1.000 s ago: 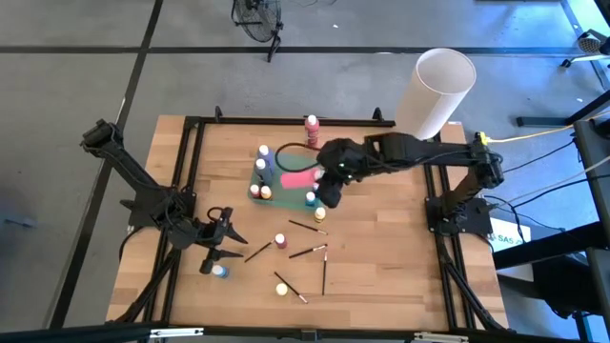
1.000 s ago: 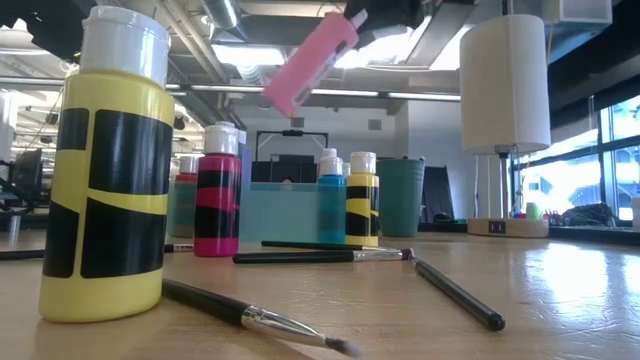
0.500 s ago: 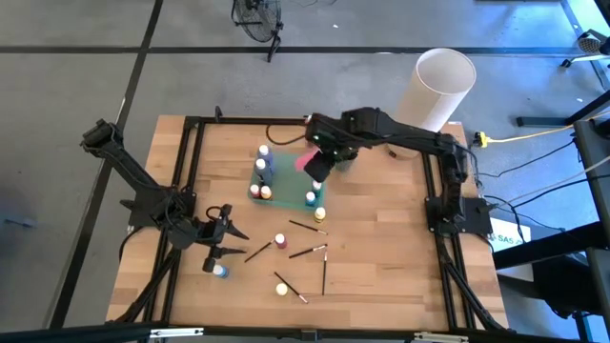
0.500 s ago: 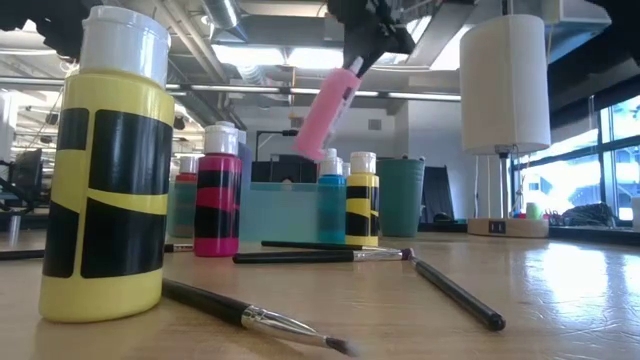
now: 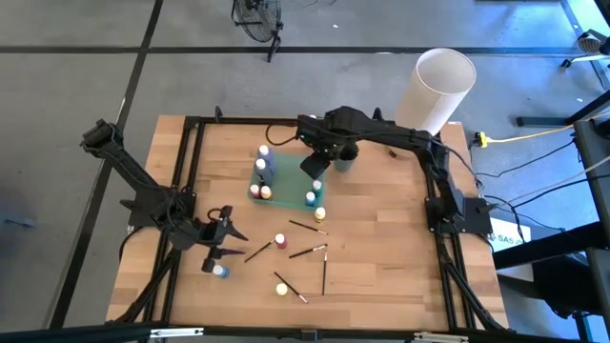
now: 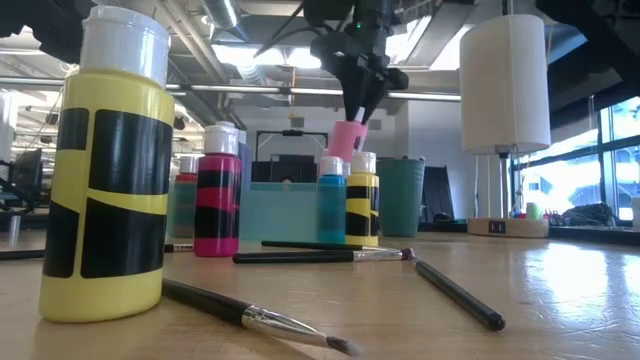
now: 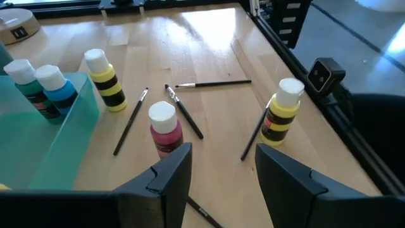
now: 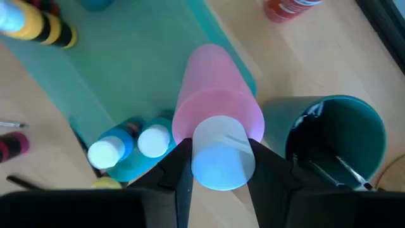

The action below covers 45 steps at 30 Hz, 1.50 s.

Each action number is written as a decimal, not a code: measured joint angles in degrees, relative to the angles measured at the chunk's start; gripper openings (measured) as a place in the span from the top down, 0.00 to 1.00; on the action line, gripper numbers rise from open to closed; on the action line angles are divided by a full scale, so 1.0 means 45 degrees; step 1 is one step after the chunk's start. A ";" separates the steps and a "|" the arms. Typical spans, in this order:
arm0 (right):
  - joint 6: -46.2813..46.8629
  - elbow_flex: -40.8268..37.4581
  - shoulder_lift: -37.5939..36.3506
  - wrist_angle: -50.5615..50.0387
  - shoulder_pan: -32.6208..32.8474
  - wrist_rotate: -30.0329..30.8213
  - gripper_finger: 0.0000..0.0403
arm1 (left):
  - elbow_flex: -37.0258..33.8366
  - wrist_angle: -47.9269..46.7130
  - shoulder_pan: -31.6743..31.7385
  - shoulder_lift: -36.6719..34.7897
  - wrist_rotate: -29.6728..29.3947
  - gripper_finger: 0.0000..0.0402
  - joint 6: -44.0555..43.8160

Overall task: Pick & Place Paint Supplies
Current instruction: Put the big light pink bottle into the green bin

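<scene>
Right gripper [image 8: 218, 166] moved from table middle toward far edge, swung pink bottle [image 8: 215, 104] from sideways to nearly upright. Now bottle hangs cap up, tilted, over teal tray [image 8: 126, 82], beside teal cup [image 8: 345, 123]. Claw pinches its white cap. Left gripper [image 7: 218, 164] waits near front left of table, fingers apart, nothing held. Brushes [image 5: 307, 252] lie loose on table.

Right gripper [image 6: 356, 112] grips pink bottle [image 6: 346, 139]

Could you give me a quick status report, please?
Right tool shut on pink bottle, above teal tray. Left tool open, idle near front-left. Teal cup close beside.
</scene>
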 joint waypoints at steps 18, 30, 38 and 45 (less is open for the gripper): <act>0.0500 0.0000 0.0229 -0.0050 -0.0666 -0.1178 0.70 | 0.0000 0.0351 0.0000 0.1670 -0.0583 0.58 0.0206; 0.1163 -0.0010 0.0937 -0.0148 -0.1138 -0.2016 0.70 | 0.0000 0.0487 0.0000 0.1779 -0.0602 0.58 0.0493; 0.1583 -0.0010 0.0956 -0.0094 -0.1411 -0.2108 0.70 | 0.0000 0.0485 0.0000 0.1776 -0.0595 0.58 0.0493; 0.1813 0.0029 0.1068 -0.0257 -0.1508 -0.2164 0.70 | 0.0000 0.0487 0.0000 0.1776 -0.0578 0.58 0.0491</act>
